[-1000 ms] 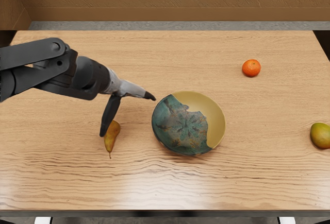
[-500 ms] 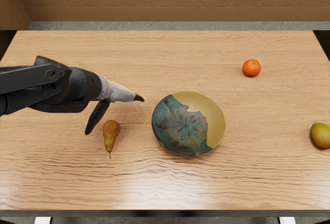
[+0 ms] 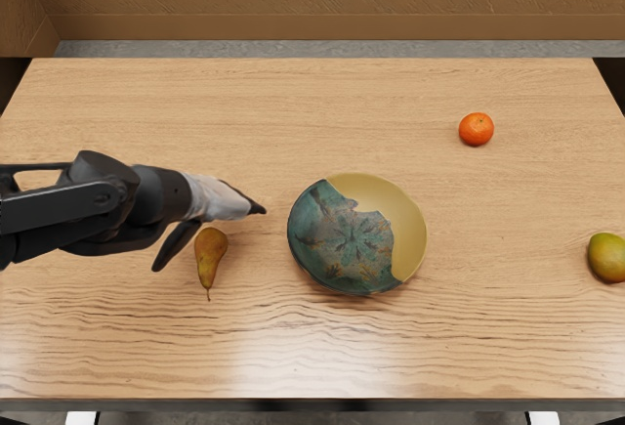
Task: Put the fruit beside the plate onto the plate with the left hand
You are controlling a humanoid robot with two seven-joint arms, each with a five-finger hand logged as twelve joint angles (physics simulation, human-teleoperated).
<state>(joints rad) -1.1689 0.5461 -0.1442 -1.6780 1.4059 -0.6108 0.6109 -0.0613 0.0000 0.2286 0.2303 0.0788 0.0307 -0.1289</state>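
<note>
Stretched in level from the left edge: left hand (image 3: pixel 203 210), fingers (image 3: pixel 239 204) straight, thumb (image 3: pixel 169 248) hanging, gripping nothing. Just under the palm, perhaps touching: pear (image 3: pixel 209 252) lying on the table (image 3: pixel 293 347), beside the plate (image 3: pixel 416 222). Farther right, orange (image 3: pixel 476 129) and mango (image 3: pixel 606 256).

Dark grey tubular arm (image 3: pixel 68 212), pale grey robot hand (image 3: pixel 205 212) with black-tipped fingers (image 3: pixel 256 209).

Light wood surface (image 3: pixel 312 347), clear grain, faint sheen toward front edge. Glazed-looking plate (image 3: pixel 405 212), mottled teal over mustard, slightly glossy. Smooth matt pear (image 3: pixel 209 249), yellow-brown skin. Pale grey matt robot hand (image 3: pixel 210 203), dark fingertips. Dark matt arm (image 3: pixel 88 210), plastic or metal unclear.
</note>
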